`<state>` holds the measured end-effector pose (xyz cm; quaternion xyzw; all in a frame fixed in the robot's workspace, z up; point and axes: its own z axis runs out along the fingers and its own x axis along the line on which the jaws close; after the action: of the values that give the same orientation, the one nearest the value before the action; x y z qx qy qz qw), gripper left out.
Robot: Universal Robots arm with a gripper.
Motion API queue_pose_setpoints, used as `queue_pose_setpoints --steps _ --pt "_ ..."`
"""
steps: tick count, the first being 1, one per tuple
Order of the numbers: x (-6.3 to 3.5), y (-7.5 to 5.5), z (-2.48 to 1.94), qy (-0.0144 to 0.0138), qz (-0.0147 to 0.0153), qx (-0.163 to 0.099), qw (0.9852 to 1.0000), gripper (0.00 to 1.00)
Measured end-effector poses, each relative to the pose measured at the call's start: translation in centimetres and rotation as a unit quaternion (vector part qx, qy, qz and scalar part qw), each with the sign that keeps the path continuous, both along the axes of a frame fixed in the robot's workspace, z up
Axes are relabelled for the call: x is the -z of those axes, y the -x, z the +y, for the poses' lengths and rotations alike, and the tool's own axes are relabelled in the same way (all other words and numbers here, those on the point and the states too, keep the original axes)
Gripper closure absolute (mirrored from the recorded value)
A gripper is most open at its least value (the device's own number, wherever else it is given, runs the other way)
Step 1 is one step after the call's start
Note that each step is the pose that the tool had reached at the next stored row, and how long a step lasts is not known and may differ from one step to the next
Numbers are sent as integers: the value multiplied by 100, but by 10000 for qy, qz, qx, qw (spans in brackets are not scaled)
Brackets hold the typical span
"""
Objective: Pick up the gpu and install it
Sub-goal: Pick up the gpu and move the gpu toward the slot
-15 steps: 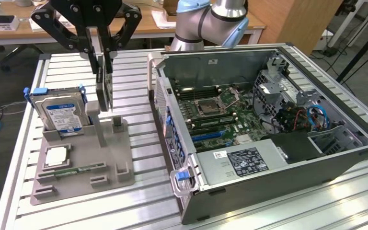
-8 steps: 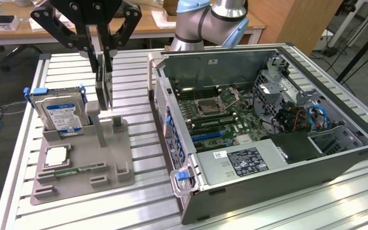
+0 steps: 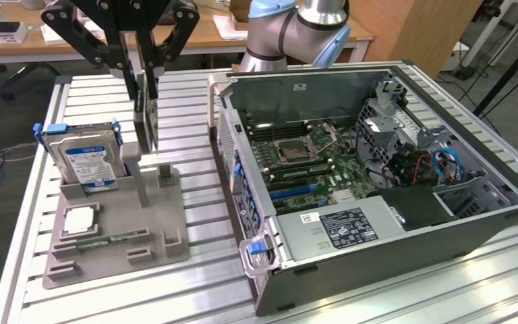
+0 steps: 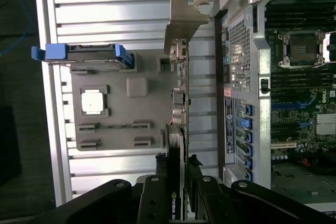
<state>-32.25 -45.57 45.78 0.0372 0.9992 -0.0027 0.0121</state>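
Black gripper (image 3: pixel 146 98) pinched the gpu (image 3: pixel 148 133), hanging upright below it; the open computer case (image 3: pixel 475 223) stood to the exterior view's right.

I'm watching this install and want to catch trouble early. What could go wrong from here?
The hand grips the gpu by its upper end, so the card could tilt or slip. The hard drive stands close beside it; a sideways swing might clip it. The computer case has a wall between card and motherboard; a low carry may strike it.
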Motion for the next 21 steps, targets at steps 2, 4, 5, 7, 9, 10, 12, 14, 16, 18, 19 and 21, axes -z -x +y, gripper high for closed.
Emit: queue_pose_setpoints --steps 2,4,5,7,9,10,12,14,16,18,19,21 --pt "-11 0 0 1 0 0 10000 74" --pt "-11 0 0 1 -1 0 10000 74" --pt "-11 0 0 1 -1 0 10000 74" --pt "-12 0 0 1 -1 0 10000 74" --pt "-14 -14 1 2 1 0 10000 74" --pt "-13 -30 1 2 1 0 10000 74" --pt "-12 -81 1 1 0 0 10000 74" --pt "-11 -133 2 1 -1 0 10000 74" --pt "-12 -190 3 1 0 0 10000 74" --pt "-11 -248 6 1 0 0 10000 74" --pt "-10 -282 8 1 0 0 10000 74" --pt "0 -358 12 1 0 0 10000 74"
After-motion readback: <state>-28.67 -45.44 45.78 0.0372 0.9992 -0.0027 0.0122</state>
